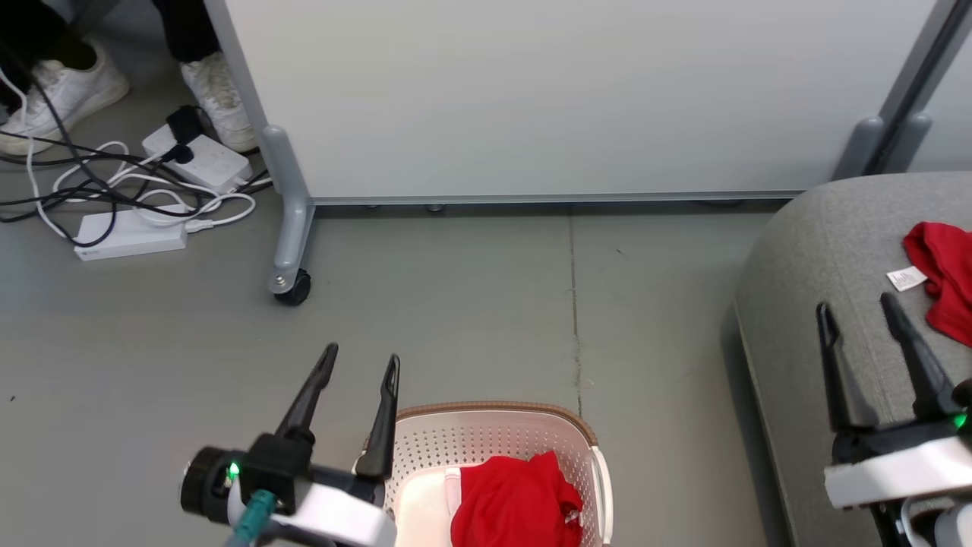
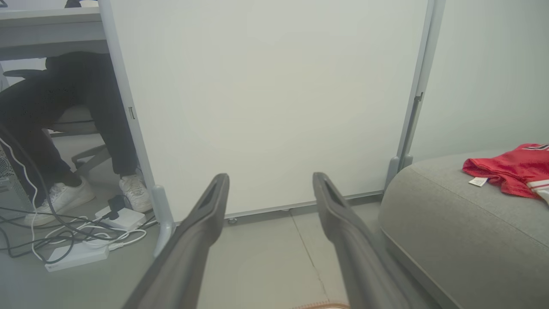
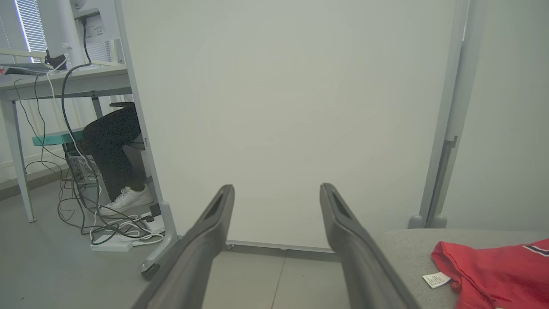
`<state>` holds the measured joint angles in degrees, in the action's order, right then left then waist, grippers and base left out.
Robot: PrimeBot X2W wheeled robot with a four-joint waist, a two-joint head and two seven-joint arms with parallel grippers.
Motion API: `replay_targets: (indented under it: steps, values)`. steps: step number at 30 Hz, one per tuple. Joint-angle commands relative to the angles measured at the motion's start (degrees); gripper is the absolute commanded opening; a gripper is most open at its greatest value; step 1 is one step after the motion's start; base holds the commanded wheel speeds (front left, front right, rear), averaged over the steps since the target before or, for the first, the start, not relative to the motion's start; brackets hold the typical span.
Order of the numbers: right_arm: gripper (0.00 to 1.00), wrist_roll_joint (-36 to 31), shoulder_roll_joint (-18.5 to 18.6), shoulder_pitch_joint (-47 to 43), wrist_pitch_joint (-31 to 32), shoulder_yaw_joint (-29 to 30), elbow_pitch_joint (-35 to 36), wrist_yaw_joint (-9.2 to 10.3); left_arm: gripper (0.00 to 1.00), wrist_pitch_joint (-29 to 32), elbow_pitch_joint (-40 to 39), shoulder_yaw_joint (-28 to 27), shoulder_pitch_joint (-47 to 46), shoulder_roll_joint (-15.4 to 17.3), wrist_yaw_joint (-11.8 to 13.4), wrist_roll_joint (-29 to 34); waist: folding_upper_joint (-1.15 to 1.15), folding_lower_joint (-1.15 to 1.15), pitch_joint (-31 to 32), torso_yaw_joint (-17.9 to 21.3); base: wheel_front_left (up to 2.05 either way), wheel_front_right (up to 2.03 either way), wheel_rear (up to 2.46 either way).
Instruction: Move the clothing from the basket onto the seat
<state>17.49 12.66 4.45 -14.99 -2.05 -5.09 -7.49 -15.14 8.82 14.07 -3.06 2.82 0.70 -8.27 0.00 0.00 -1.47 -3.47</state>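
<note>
Since the crumpled bright red fabric garment [image 1: 516, 501] lies in the oval cream plastic basket [image 1: 486, 441], just right of and nearer than the tips of the left gripper [image 1: 361, 363], that arm seems better placed. Its fingers stand apart, empty, as on the right gripper [image 1: 856, 308] over the grey upholstered seat [image 1: 805, 258], where another red garment [image 1: 945, 273] rests.

Red clothing [image 1: 516, 497] lies in the basket [image 1: 493, 410] and on the seat [image 1: 820, 251].
</note>
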Motion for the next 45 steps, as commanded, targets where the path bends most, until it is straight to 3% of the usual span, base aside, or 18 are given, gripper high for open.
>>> replay_targets:
  steps: [1, 9, 17, 45]
  values:
    - [1.00, -1.70, -0.14, -1.27, -0.26, 0.70, -0.47, -0.01, 1.00, -0.02, 0.76, 0.72, 0.93, 0.15, 0.62, 1.60, 0.00, 0.00, 0.16, -0.68, 0.00, 0.00, 0.00]
    - [1.00, -5.77, -3.72, -4.81, -0.27, 2.62, -0.05, -0.01, 1.00, -0.03, 2.63, 2.23, 2.75, 0.17, 3.52, 0.63, 0.00, 0.00, 0.57, -1.34, 0.00, 0.00, 0.00]
    - [1.00, -6.90, -5.68, -5.58, -0.26, 0.76, -1.03, -0.01, 1.00, -0.02, 2.18, 1.81, 3.76, 0.20, 7.04, 2.02, 0.00, 0.00, 0.48, -0.93, 0.00, 0.00, 0.00]
    - [1.00, -6.01, -5.20, -4.25, -0.28, -0.81, -2.30, -0.01, 1.00, -0.02, 2.43, 3.18, 2.58, 0.18, 7.23, 0.12, 0.00, 0.00, -0.26, -0.95, 0.00, 0.00, 0.00]
